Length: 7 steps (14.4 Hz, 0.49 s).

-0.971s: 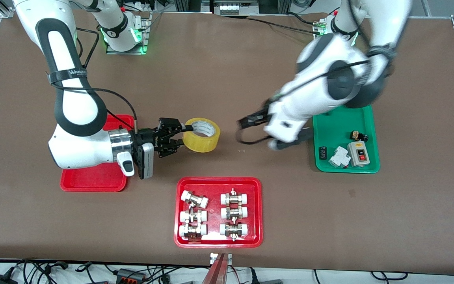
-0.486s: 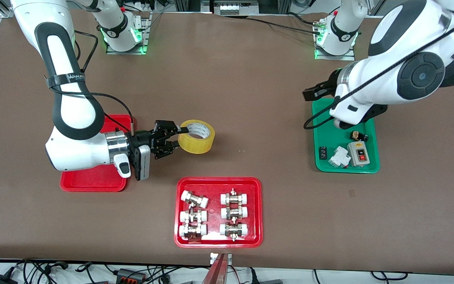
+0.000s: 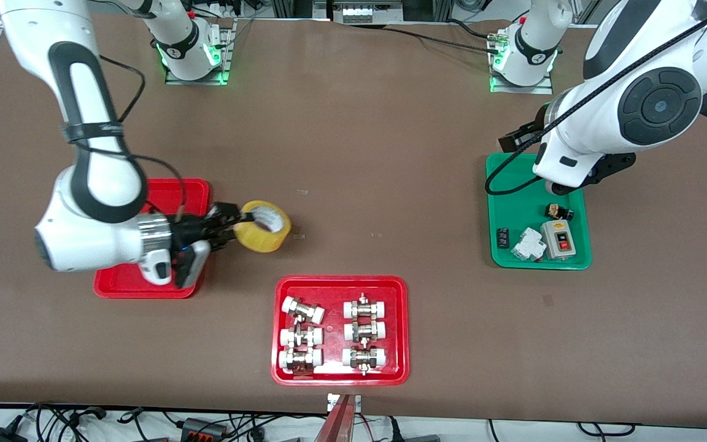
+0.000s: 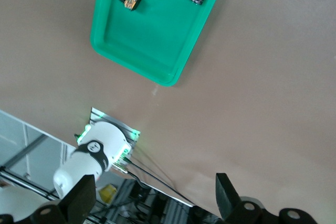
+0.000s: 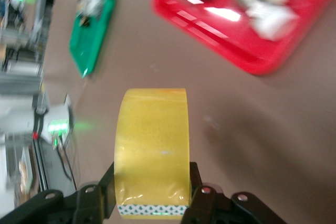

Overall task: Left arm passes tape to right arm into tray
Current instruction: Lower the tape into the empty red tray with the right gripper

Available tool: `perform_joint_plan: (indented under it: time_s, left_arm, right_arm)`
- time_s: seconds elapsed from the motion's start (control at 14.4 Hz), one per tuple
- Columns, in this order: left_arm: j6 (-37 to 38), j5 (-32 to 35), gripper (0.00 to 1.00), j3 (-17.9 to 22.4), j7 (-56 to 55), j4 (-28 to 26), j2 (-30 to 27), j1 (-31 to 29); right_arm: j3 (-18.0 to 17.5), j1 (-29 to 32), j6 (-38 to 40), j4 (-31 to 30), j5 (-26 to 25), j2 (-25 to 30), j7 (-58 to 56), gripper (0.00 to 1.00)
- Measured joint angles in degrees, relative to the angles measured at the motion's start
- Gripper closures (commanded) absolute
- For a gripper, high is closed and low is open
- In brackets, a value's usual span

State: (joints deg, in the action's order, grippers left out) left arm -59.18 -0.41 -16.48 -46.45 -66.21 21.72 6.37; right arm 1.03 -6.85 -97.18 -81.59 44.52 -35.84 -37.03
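Observation:
The yellow tape roll [image 3: 262, 227] is clamped between the fingers of my right gripper [image 3: 232, 224], held over the table just beside the plain red tray [image 3: 196, 189], on its side toward the left arm's end. In the right wrist view the tape [image 5: 152, 145] fills the gap between the two fingers of the gripper [image 5: 152, 195]. My right arm hides much of the tray. My left gripper [image 3: 515, 139] is open and empty, raised over the end of the green tray nearest the robot bases. In the left wrist view its gripper [image 4: 152, 203] has wide-apart jaws with nothing between them.
A red tray of white-capped metal fittings [image 3: 400, 288] lies near the front camera at mid-table. A green tray [image 3: 501, 202] with a switch box and small electrical parts lies toward the left arm's end; it also shows in the left wrist view [image 4: 152, 40].
My right gripper has carried the tape toward the plain red tray. My left arm has drawn back from mid-table to over the green tray.

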Motion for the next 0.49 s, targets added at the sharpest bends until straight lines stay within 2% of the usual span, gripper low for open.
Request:
perform_joint_plan:
  time_s: [0.14,0.28,0.49]
  left_arm:
    - [0.1,0.87,0.0,0.02,2.07,0.14,0.0,-0.03]
    - [0.16,0.98,0.0,0.03,2.8,0.18,0.0,-0.18]
    - [0.2,0.98,0.0,0.04,3.05,0.2,0.0,-0.54]
  right_arm:
    - [0.71,5.87,0.18,-0.02,-3.03,0.0,6.01,0.67]
    - [1.12,11.2,0.47,-0.15,-8.65,-0.02,10.22,0.67]
    - [1.42,17.2,0.9,-2.77,-10.12,-0.72,12.31,0.67]
